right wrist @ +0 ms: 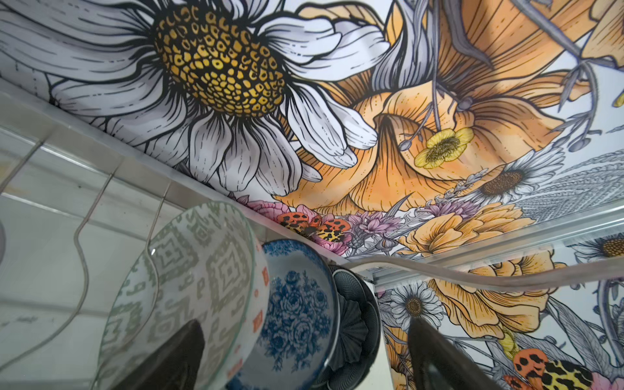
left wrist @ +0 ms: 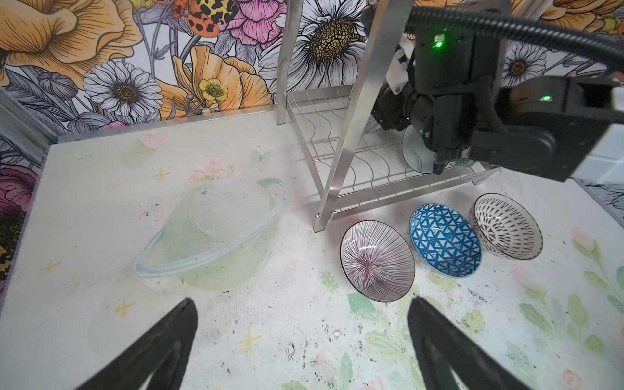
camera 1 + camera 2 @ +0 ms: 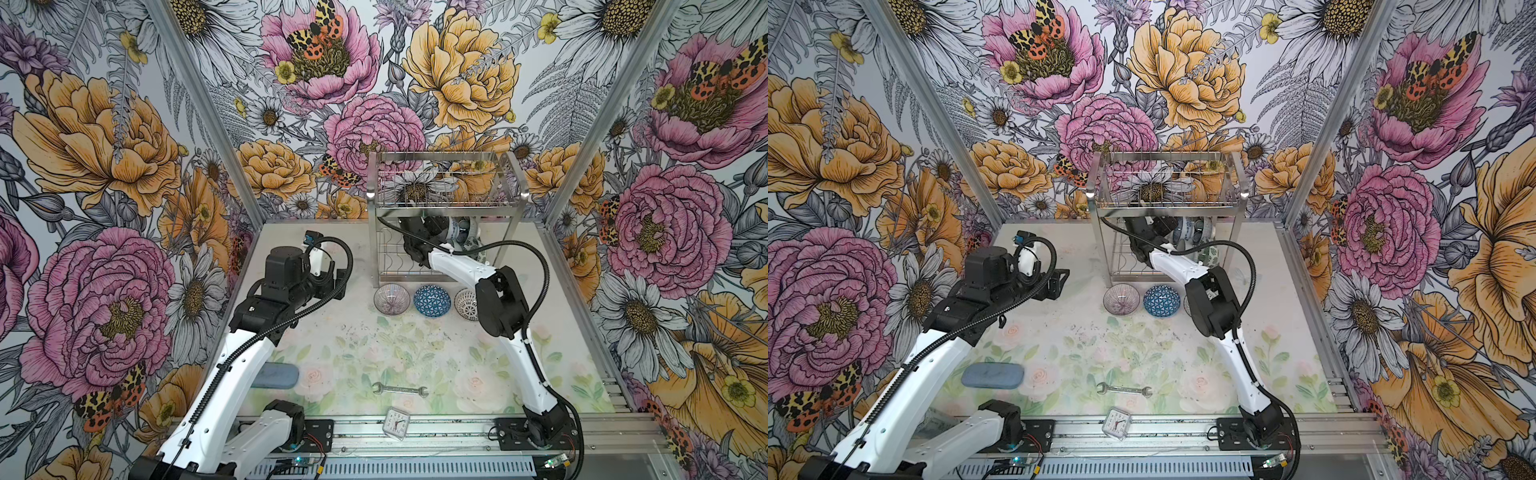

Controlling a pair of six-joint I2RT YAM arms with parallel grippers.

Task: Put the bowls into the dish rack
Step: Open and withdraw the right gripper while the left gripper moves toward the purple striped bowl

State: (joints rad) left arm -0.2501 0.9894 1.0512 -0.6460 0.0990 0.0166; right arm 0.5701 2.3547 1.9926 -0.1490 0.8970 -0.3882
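**Hidden or cut off.** In both top views the basket tier of the dish rack (image 3: 444, 154) (image 3: 1167, 154) and the right arm's own wrist cover the right gripper (image 1: 304, 354). Only the right wrist view shows its fingers (image 1: 175, 354). The right arm's elbow hides part of the black-and-white bowl (image 3: 464, 302). The left arm cuts off one end of the blue-grey case (image 3: 276, 376).

**Fingers.** The right gripper's fingers are spread wide and grasp nothing. One finger lies in front of the green-patterned bowl (image 1: 189, 287); whether it touches cannot be told. The other finger stands clear of the dark ribbed bowl (image 1: 354, 324). The blue floral bowl (image 1: 297, 304) stands on edge between those two bowls. All three sit in the wavy wires of the lower tier, toward the rack's right side in the top views. The left gripper (image 2: 300, 337) is spread wide and empty above the bare table (image 2: 84, 236).

**Edges and room.**
- The purple-striped bowl (image 3: 391, 299), the blue triangle bowl (image 3: 432, 301) and the black-and-white bowl sit rim-up in a close row just in front of the rack's front rail.
- The wavy slots on the rack's left half stand open.
- Open table lies between this row and the wrench (image 3: 400, 390).
- The clock (image 3: 397, 423) sits at the table's front edge
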